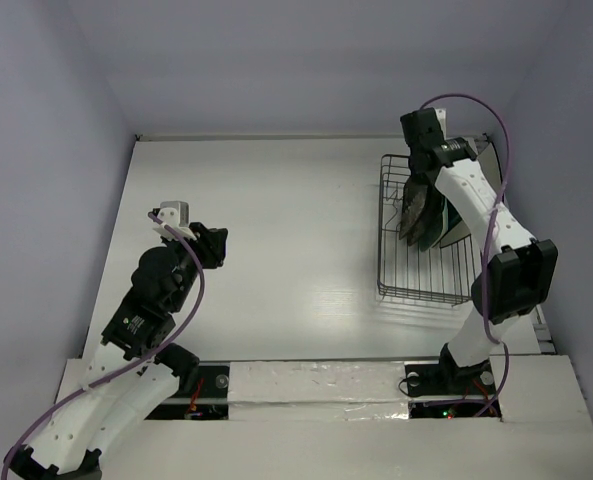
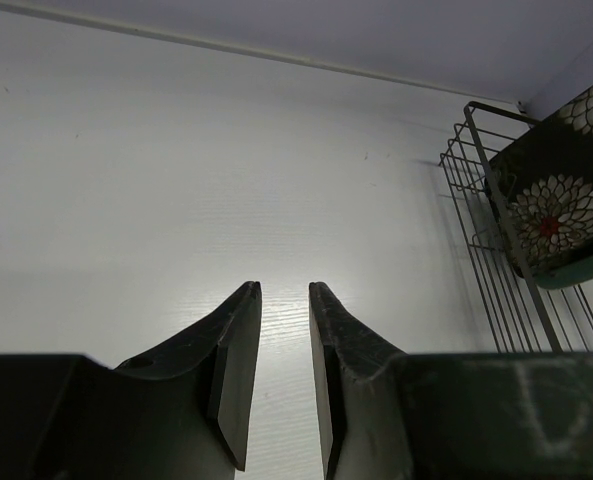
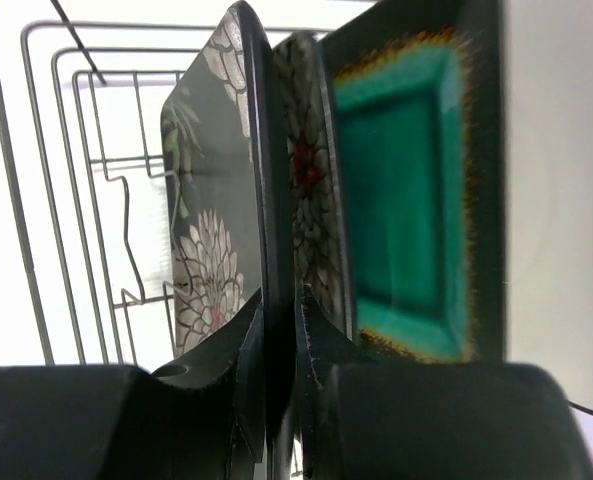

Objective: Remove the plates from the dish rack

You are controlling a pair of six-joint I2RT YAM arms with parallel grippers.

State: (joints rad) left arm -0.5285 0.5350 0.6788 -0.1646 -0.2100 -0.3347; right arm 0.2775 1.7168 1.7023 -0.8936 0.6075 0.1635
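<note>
The dish rack [image 1: 416,285], a dark wire basket, stands at the right of the table. Plates stand on edge in it. The black plate with white-red flowers [image 3: 211,200] is nearest the rack's open side. Behind it come a teal plate with a brown rim [image 3: 401,200] and a cream-white plate [image 3: 556,200]. My right gripper [image 3: 281,300] reaches down into the rack, shut on the black plate's upper rim, one finger on each face. My left gripper [image 2: 285,290] hovers over the bare table at the left, open by a narrow gap and holding nothing.
The rack's wire wall [image 2: 476,170] and the flowered plate [image 2: 561,200] show at the right of the left wrist view. White walls close the table at the back and sides. The left arm [image 1: 156,290] is folded near its base.
</note>
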